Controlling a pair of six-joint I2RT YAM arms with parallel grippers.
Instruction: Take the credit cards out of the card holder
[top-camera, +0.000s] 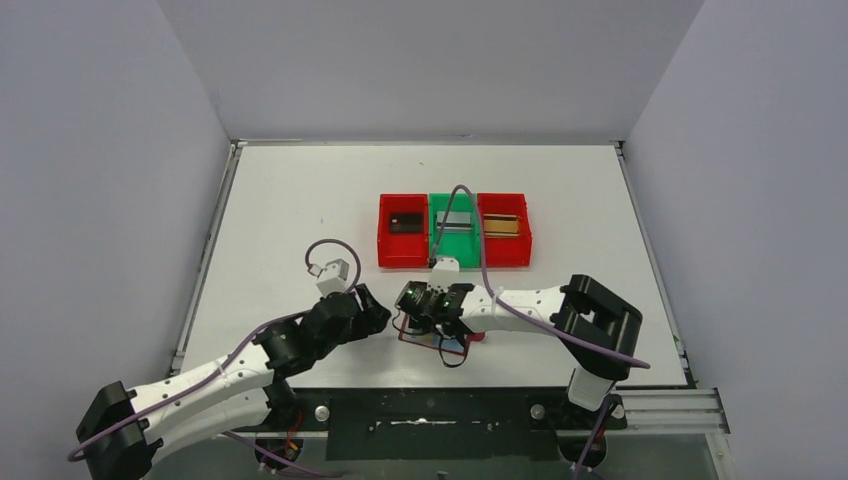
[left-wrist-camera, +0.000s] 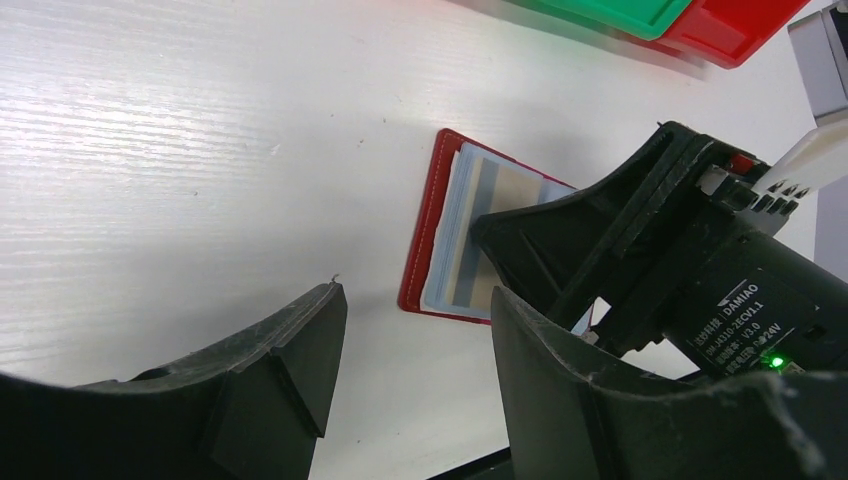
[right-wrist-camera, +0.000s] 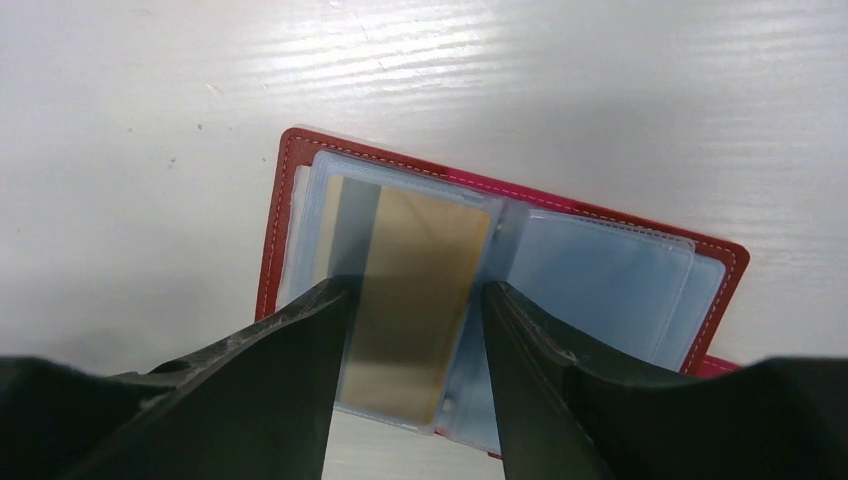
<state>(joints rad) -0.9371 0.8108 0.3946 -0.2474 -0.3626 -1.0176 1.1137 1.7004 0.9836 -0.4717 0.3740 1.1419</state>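
The right claw (right-wrist-camera: 412, 295) hangs open and empty over the gold card (right-wrist-camera: 425, 250) in the card holder (right-wrist-camera: 610, 280) beneath it, while the left claw (left-wrist-camera: 417, 296) beside it gapes empty too.

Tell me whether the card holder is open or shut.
Open. The card holder lies spread flat on the table, both clear sleeve pages showing, a gold card in one.

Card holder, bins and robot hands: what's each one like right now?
card holder: lying open
gold card: inside its sleeve
right gripper: open, above the gold card
left gripper: open, empty
left red bin: black card inside
green bin: silver card inside
right red bin: tan card inside
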